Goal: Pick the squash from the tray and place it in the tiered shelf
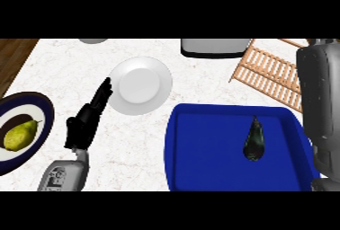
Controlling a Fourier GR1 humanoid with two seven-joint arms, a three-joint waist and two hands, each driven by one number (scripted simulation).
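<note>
A dark green, slender squash (254,140) lies in the blue tray (199,161) at the lower right, right of the tray's middle. The wooden slatted tiered shelf (269,74) stands behind the tray at the upper right. My left hand (85,121) rests open on the counter left of the tray, fingers straight and pointing up toward a white plate. My right forearm (320,103) rises along the right edge, over the tray's right rim and the shelf's right side. The right hand itself does not show.
A white plate (139,85) sits beside my left fingertips. A dark-rimmed plate (41,108) at the left edge holds a yellow-green pear (19,134). A white and black appliance (214,47) stands at the back. A wooden floor shows past the counter edge at the upper left.
</note>
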